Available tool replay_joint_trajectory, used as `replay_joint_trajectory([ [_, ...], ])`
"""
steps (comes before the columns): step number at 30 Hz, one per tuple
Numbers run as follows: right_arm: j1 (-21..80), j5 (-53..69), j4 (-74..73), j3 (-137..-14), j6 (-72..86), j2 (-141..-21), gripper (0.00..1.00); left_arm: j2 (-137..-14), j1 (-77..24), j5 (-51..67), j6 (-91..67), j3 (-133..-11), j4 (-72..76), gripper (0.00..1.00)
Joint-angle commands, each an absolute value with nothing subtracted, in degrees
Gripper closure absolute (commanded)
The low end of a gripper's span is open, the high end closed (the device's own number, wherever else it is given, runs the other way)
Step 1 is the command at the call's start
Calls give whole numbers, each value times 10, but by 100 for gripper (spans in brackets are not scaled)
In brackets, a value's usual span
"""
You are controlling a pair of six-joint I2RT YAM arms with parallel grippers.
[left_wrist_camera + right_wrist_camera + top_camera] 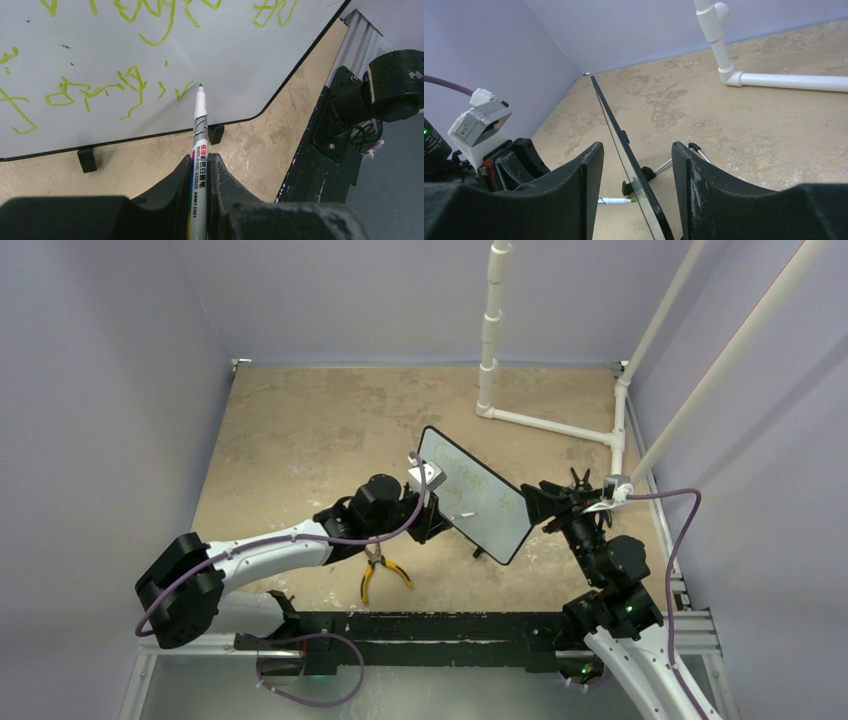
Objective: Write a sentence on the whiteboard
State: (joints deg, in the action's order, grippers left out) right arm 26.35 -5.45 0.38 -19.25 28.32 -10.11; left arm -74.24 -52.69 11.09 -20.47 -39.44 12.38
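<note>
The whiteboard (475, 495) stood on edge on its two little black feet (87, 160), right of the bench's (300, 430) middle and set at a slant between the two arms, its written face turned to the left arm. The sentence (125, 85) ran across that face in two rows of thin yellow-green scrawl, the upper row partly cut off in the left wrist view.

The left tool (200, 157) was closed narrowly on a white marker (200, 130), the barrel clamped between its two fingers and pointing out at the board. The green nib lay at the end of the lower row, just past the last small stroke; in the right wrist view it met the face of the board.

The right tool (634, 150) was wide, one finger on each side of the board's near edge, with a gap visible between each finger and the thin black frame, so it gripped nothing.

A pair of pliers (380, 575) with yellow handles lay on the bench just below the left arm's wrist, apart from the board. A white pipe frame (490, 340) rose at the far right corner
</note>
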Motion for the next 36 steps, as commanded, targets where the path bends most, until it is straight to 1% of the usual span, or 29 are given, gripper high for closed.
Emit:
replay_joint_trajectory([
  [1, 266, -66, 9, -196, 280, -98, 44, -716, -529, 131, -205, -385, 130, 100],
  [8, 266, -65, 7, -196, 280, -94, 44, -729, -530, 110, -210, -390, 141, 100],
  [17, 266, -66, 5, -197, 281, -88, 44, -766, -533, 111, -207, -410, 162, 100],
  [36, 266, -65, 5, -195, 281, -86, 44, -780, -540, 115, -208, -420, 192, 100],
])
